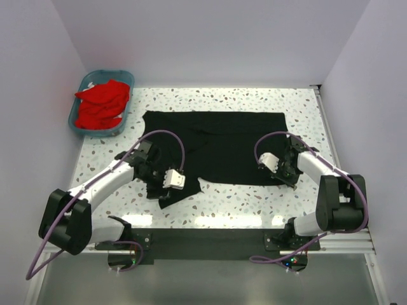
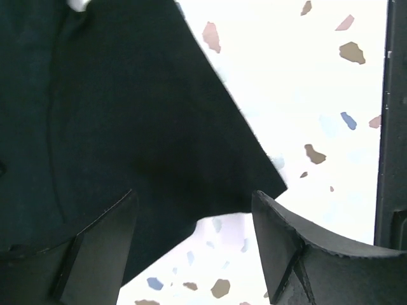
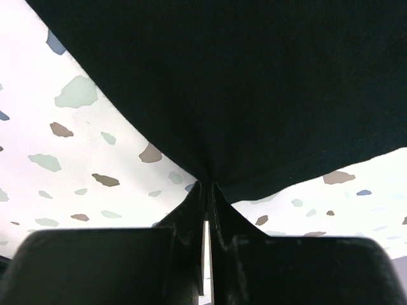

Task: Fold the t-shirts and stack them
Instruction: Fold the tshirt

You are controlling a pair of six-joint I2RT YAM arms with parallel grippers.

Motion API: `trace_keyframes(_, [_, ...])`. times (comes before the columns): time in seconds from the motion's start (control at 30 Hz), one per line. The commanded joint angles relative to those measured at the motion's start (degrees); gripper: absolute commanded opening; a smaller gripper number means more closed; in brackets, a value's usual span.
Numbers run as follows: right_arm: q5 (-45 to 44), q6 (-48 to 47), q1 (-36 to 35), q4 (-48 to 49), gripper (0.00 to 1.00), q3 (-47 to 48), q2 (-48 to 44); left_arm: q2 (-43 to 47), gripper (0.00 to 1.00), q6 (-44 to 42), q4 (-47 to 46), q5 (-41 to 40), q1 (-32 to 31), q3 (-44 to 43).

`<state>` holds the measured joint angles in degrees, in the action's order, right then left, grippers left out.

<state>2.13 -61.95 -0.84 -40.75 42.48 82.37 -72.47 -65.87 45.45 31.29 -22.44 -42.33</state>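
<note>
The right fingers (image 3: 202, 197) are pressed together on the near edge of the black t-shirt (image 1: 216, 143), and the cloth gathers to a point there. Only the right wrist view shows this grip; in the top view the tips are hidden. The left fingers (image 2: 283, 241) stand apart over the shirt's near left corner. The shirt lies spread on the worktop (image 1: 254, 206). Far left of it, red t-shirts (image 1: 100, 107) fill a teal basket (image 1: 124, 77).
</note>
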Motion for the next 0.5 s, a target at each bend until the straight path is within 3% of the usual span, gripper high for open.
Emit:
trace_keyframes(0.0, [1.0, 0.9, 0.1, -1.0, 0.00, 2.2, 0.9, -1.6, 0.78, -2.0, -2.5, 0.8, -1.7, 1.7])
trace_keyframes(0.33, [0.7, 1.0, 0.0, -1.6, 0.00, 3.6, 1.6, -6.4, 0.76, -7.0, -6.3, -5.5, -3.8, 8.4])
trace_keyframes(0.37, [0.7, 1.0, 0.0, -1.6, 0.00, 3.7, 1.7, -7.1, 0.74, -7.1, -6.6, -6.0, -3.7, 8.8])
trace_keyframes(0.47, [0.9, 1.1, 0.1, -1.9, 0.00, 3.9, 1.7, -7.3, 0.51, -7.4, -5.9, -6.7, -3.7, 9.3])
